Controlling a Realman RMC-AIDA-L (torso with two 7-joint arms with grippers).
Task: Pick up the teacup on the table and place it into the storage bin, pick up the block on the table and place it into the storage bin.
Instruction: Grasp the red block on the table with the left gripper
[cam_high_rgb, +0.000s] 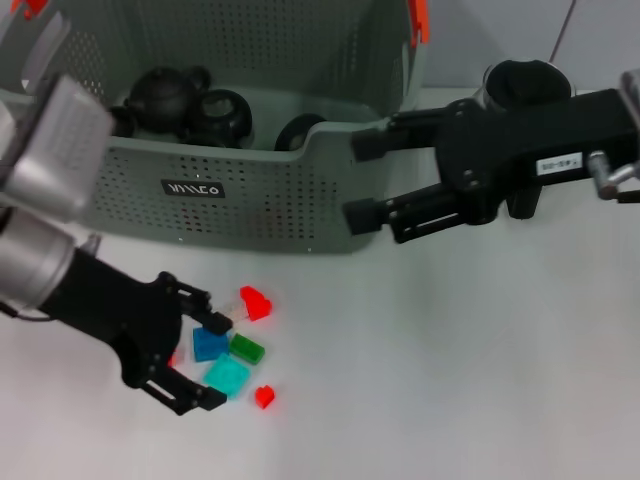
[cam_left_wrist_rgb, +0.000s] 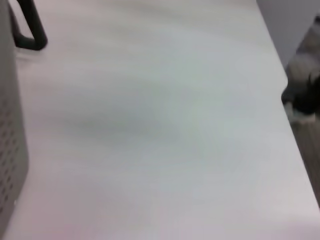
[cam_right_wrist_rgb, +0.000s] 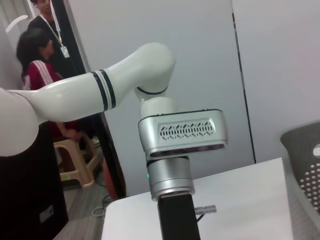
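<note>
Blocks (cam_high_rgb: 228, 350) were the step: the left gripper (cam_high_rgb: 205, 350) hung spread beside them (right gripper (cam_high_rgb: 362, 180) spread, empty, at the storage bin (cam_high_rgb: 300, 190)), needing to close on one.

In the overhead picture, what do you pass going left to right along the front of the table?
Left gripper → blue block → green block → small red block, then bare table.

Left gripper (cam_high_rgb: 205, 358), fingers spread, around coloured blocks (cam_high_rgb: 228, 350) on the bench (cam_high_rgb: 450, 380) before the bin (cam_high_rgb: 250, 190). Right gripper (cam_high_rgb: 362, 180), fingers apart, at the bin's near corner.
</note>
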